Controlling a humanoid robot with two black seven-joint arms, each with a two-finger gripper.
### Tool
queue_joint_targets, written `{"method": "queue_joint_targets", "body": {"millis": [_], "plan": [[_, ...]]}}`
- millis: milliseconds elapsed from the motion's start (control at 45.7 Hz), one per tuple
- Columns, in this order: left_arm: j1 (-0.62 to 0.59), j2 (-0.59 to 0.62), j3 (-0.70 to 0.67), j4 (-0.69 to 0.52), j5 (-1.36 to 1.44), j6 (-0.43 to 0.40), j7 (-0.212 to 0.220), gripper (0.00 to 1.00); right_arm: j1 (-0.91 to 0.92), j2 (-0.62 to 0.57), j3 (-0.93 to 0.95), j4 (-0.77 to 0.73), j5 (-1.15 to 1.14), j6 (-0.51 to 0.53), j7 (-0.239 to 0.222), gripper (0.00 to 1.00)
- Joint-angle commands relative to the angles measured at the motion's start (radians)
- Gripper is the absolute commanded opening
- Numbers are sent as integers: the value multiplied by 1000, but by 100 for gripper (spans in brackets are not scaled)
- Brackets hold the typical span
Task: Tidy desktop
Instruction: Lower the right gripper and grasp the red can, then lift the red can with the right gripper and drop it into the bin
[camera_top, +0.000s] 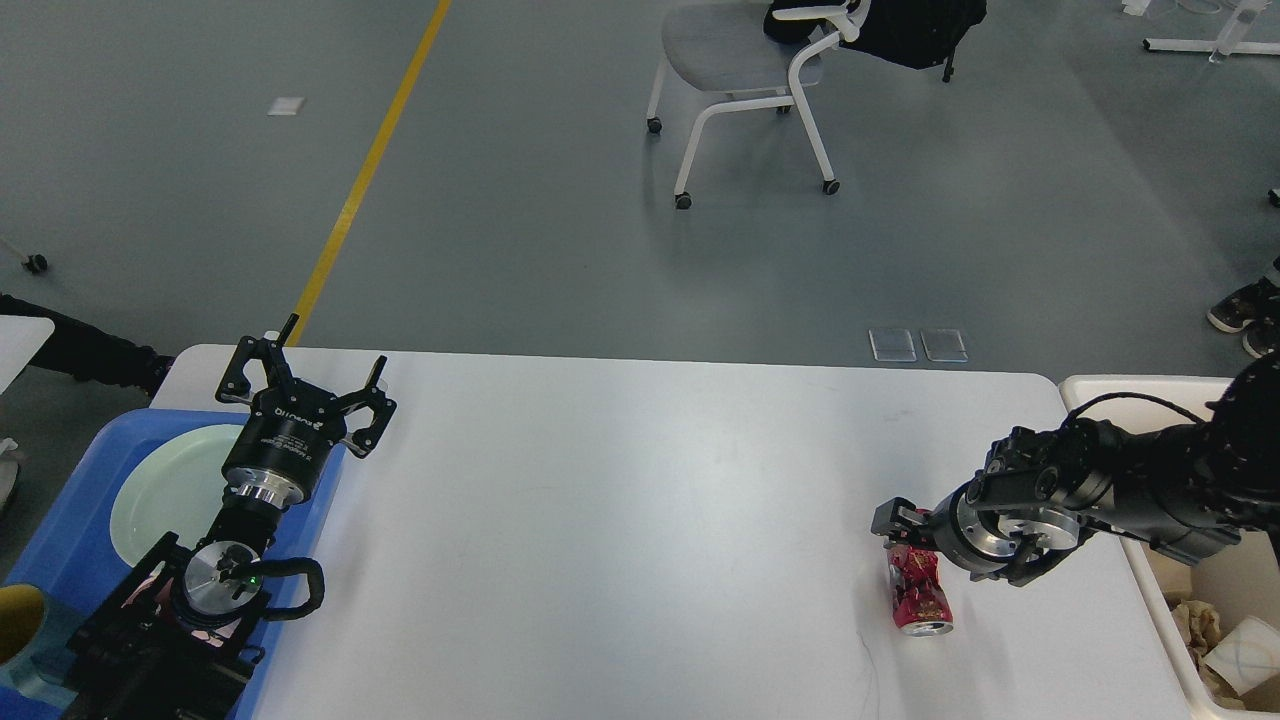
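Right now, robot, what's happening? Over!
Left gripper open, idle above blue tray. Right gripper at crushed red can on desktop; jaws unclear. Nothing in the way.

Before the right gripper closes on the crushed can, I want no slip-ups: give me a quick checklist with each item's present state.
1. Right gripper is down at the far end of the red can: ok.
2. Fingers straddle the can: cannot tell, seen end-on.
3. Can lies flat on the desktop, nothing beside it: ok.
4. Cream bin sits close on the right for dropping: ok.
5. Left gripper open, far from the can: ok.
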Motion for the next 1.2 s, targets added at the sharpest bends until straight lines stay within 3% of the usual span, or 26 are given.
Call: {"method": "queue_joint_targets", "body": {"millis": [0,131,219,394,547,569,635,722,1029,1182], "plan": [[0,0,0,0,0,0,0,96,-40,29,4,-37,0,0,-6,100],[0,0,0,0,0,0,0,96,-53,31,11,-59,0,-9,-6,98],[0,0,0,0,0,0,0,96,-53,32,11,-59,2,-15,-10,80],[0,0,0,0,0,0,0,96,-54,32,11,-59,2,-17,-10,57],[0,0,0,0,0,0,0,96,-62,34,11,-59,2,-17,-12,45],[0,0,0,0,0,0,0,96,-65,35,11,-59,3,-17,-12,36],[0,0,0,0,0,0,0,96,-66,35,11,-57,8,-15,-10,27],[0,0,0,0,0,0,0,96,-66,35,11,-53,9,-6,-12,1],[0,0,0,0,0,0,0,96,-42,24,11,-39,68,25,-18,0],[0,0,0,0,0,0,0,96,29,-21,6,-26,69,155,-16,0]]}}
